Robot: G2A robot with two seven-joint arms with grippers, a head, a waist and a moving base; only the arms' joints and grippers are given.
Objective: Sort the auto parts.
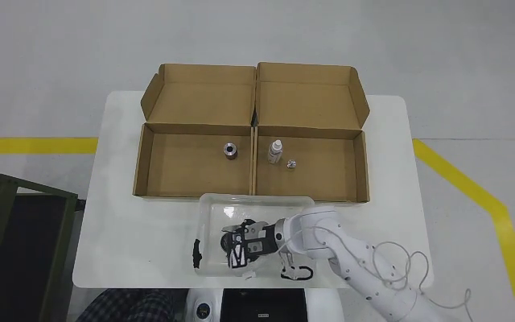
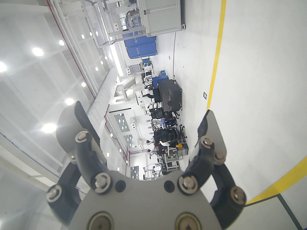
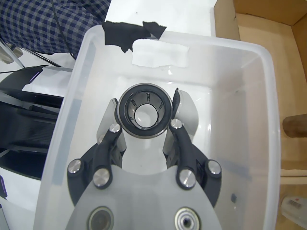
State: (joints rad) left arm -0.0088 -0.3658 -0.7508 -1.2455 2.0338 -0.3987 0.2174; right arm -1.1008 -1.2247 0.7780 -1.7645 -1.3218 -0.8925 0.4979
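Note:
My right gripper (image 3: 145, 99) is down inside a clear plastic bin (image 3: 242, 48) and is shut on a metal cylindrical bearing (image 3: 144, 129) with a black-rimmed bore, held between both fingers. From above, the same gripper (image 1: 239, 245) sits in the left half of the bin (image 1: 211, 201) near the table's front edge. A similar metal cylinder (image 1: 229, 149) lies in the left cardboard box (image 1: 145, 161). A small white bottle (image 1: 275, 150) and a tiny pale part (image 1: 292, 163) lie in the right cardboard box (image 1: 360, 165). My left gripper (image 2: 144, 120) is open, holds nothing, and faces the room.
Black tape (image 3: 129, 34) and a white label (image 3: 159, 54) stick to the bin's wall. Both boxes stand open side by side behind the bin, lids folded back. White table (image 1: 121, 241) lies bare to the left of the bin. A yellow floor line (image 1: 48, 145) runs beside the table.

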